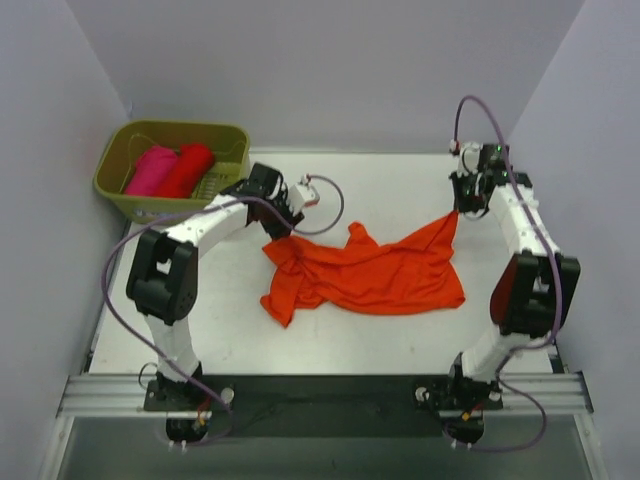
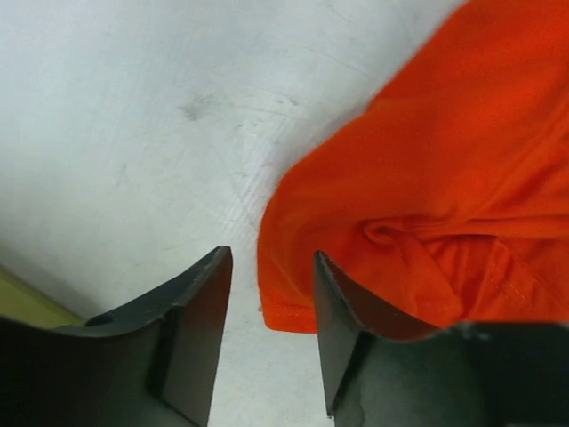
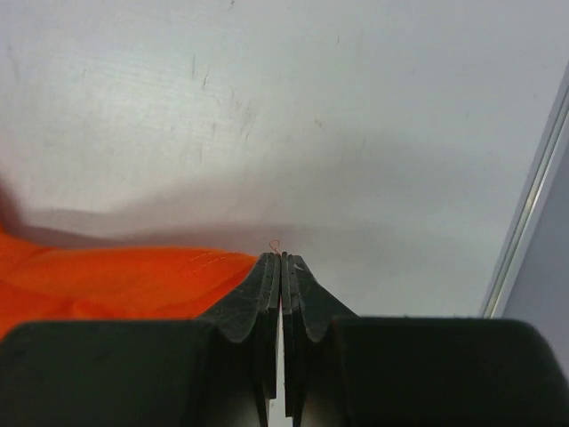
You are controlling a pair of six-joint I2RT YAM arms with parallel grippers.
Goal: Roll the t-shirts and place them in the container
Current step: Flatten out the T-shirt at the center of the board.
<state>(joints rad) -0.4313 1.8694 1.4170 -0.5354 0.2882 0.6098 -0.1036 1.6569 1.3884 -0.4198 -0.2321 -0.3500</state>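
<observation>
Left jaws [image 2: 271,258] are apart with nothing between them, low over the worktop [image 1: 400,180]. The far-left corner of the orange-red t-shirt [image 2: 427,178] lies loose just past the tips. Right jaws [image 3: 282,256] are clenched flat together. From the overhead view they look to be pinching the shirt's far-right corner, since the cloth tents up to them there (wrist view shows only a thread at the tips, so that's my read rather than a clear sight).

Step, as I read it: laying out, not rolling yet. The shirt is in the middle of the worktop between the two arms, rumpled, with folds bunched at the left end.

Orientation: long axis runs left-right, from the left jaws across to the right jaws, and the right end is lifted. I can't tell collar from hem, though a lump pokes out on the far edge.

Next move probably calls for the right corner to be set down flat, the left-end bunching smoothed out, and then both jaws on one edge to start the roll.

The magenta t-shirt [image 1: 150,170] and the deeper red t-shirt [image 1: 190,168] sit bundled side by side in the olive basket [image 1: 150,208] at far left, so I'd say this is the last one.
</observation>
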